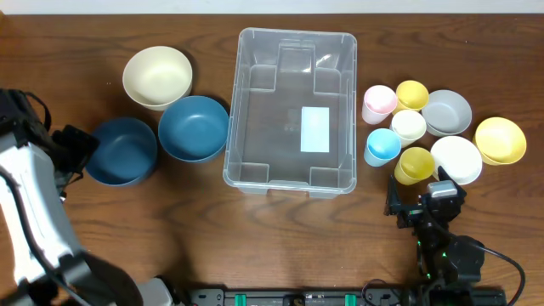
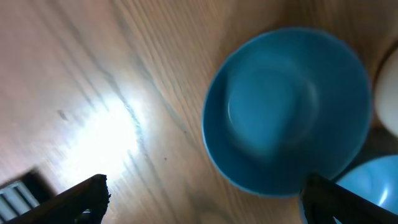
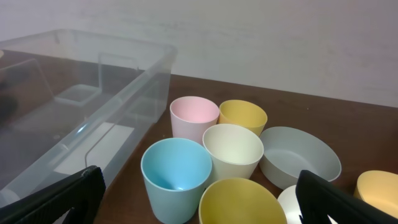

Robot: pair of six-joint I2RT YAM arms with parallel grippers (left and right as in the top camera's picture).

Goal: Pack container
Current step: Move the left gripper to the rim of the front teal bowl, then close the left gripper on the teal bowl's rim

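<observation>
The container (image 1: pixel 234 127) is a large clear bin in the middle of the table, empty, with a white label (image 1: pixel 315 129) on its base. In the right wrist view its wall (image 3: pixel 118 99) shows at the left. My left gripper (image 1: pixel 78 149) hangs open beside a dark blue bowl (image 1: pixel 121 150). In the left wrist view that bowl (image 2: pixel 286 112) lies just ahead of the open left gripper (image 2: pixel 208 196). My right gripper (image 1: pixel 425 197) is open and empty, near a yellow cup (image 1: pixel 414 165). From the wrist, the right gripper (image 3: pixel 202 193) faces that yellow cup (image 3: pixel 242 202) and a light blue cup (image 3: pixel 176 171).
A cream bowl (image 1: pixel 157 76) and a blue bowl (image 1: pixel 194 127) sit left of the bin. On the right stand a pink cup (image 1: pixel 379 104), a yellow cup (image 1: pixel 412 93), a cream cup (image 1: pixel 409 125), a grey bowl (image 1: pixel 447 112), a white bowl (image 1: pixel 456 159) and a yellow bowl (image 1: pixel 500 140).
</observation>
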